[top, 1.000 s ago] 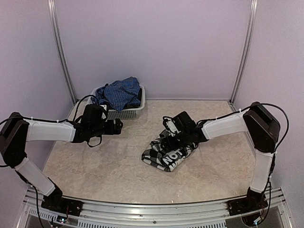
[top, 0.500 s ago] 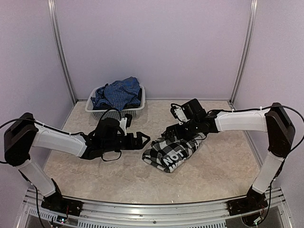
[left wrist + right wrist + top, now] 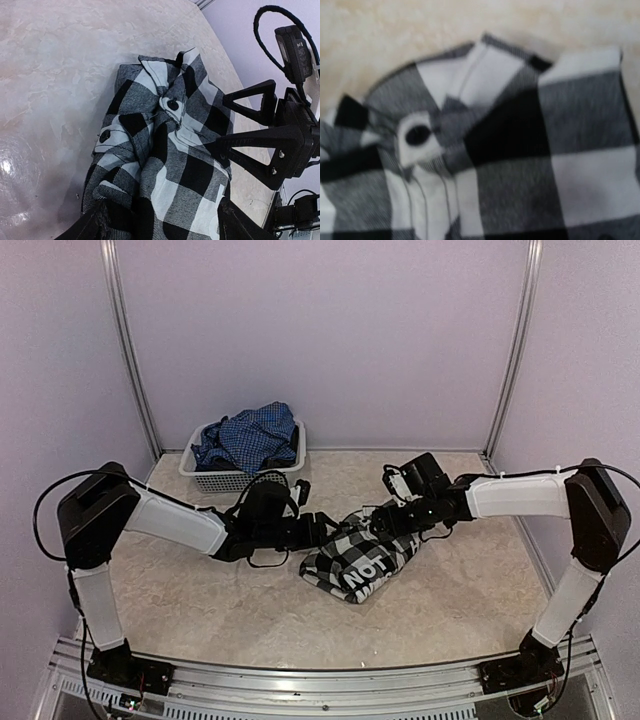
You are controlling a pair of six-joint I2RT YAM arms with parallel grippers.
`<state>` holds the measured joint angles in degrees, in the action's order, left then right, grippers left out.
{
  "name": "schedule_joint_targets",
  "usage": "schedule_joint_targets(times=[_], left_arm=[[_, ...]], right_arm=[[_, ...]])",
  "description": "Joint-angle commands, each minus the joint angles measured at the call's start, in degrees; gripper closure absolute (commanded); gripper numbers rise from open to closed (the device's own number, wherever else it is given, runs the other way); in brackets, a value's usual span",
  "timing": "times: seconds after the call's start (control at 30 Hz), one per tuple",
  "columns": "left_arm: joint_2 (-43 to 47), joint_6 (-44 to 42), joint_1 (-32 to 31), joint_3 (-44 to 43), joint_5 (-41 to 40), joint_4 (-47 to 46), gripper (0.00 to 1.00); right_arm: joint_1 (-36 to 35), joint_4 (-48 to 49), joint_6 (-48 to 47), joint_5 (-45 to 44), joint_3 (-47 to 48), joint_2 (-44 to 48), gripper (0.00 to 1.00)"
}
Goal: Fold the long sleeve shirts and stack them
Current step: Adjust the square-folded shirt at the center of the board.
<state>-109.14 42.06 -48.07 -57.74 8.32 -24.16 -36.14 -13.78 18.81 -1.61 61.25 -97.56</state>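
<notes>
Across from beside the basket [image 3: 262, 480] with the left claw [image 3: 320, 530], and now right in at the left edge of the black-and-white shirt [image 3: 360, 558]! Parted wide, with cloth bunched between the fingers [image 3: 97, 225] in the wrist view, not clamped on it. Shifted back and out to the right with the right claw [image 3: 385, 523] too, off the top of the heap and up over its far edge. Spread wide there, tips at the check fabric, gripping nothing. Same spot for that shirt as a second ago: crumpled mid-surface [image 3: 200, 590], white letters up on the near fold, buttons showing. Back-left, near the wall, the white mesh basket, stuffed with the blue shirt [image 3: 248, 438], heaped above the rim. Unchanged since the earlier look.
</notes>
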Motion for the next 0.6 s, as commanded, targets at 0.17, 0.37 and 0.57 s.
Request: schedule_joint_targets(times=[0.17,0.37,0.57], left_arm=[[-2.9,-3.6,-1.6,-3.7,-4.6,6.9,0.35],[-3.6,-4.3,-2.1,-4.0,-5.0,7.0,0.52],[-3.9,-4.9,-2.1,-4.3,-3.5,6.8,0.83]], right_arm=[[0.0,1.2,0.9,1.5,-2.5,1.6,0.02],[0.0,1.2,0.9,1.5,-2.6,1.3,0.03],[0.0,0.6,0.9,0.7,-2.6,1.5,0.03]])
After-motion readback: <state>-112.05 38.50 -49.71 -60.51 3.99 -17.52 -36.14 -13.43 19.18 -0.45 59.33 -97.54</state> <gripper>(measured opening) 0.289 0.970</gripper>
